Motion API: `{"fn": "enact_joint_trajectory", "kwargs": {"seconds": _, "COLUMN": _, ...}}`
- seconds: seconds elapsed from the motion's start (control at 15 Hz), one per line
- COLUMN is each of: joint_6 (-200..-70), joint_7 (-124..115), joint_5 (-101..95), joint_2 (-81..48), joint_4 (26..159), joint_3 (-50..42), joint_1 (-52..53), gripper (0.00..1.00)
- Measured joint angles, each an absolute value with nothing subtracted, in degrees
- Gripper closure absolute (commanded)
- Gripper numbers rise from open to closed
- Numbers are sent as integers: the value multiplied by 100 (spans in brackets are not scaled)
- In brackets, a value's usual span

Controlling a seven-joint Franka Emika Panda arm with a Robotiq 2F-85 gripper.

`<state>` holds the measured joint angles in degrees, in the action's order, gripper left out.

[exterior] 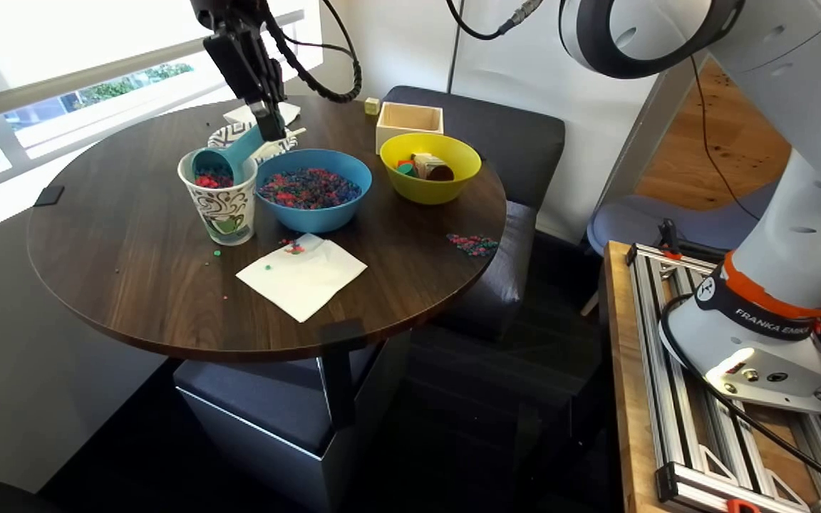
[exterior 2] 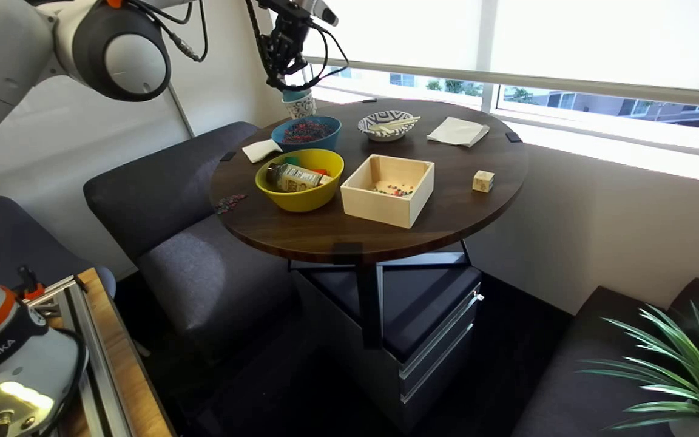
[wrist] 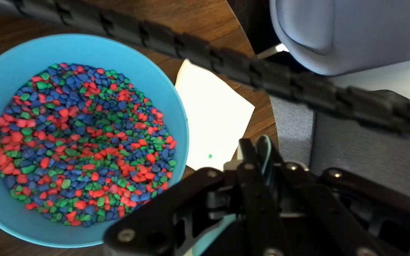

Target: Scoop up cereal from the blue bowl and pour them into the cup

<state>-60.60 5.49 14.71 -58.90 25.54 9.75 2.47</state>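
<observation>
Claw is clenched on the scoop, which is held tipped into the cup, so scooping is judged done and pouring unfinished, with much cereal left in the blue bowl

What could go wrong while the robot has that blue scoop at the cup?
Some cereal could miss the cup: the scoop is tipped at its mouth, and a few stray bits already lie on the table. The scoop looks so close to the rim that a bump might knock the tall cup over. And the gripper holds only one end of the scoop, so it might twist or slip.
</observation>
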Motion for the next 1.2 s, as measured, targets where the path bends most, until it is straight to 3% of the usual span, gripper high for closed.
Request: {"fn": "enact_joint_trajectory", "kwargs": {"seconds": 1.2, "joint_6": -6118, "joint_7": 1174, "joint_5": 520, "joint_2": -5698, "joint_4": 2548, "joint_3": 731, "joint_1": 679, "gripper": 98}}
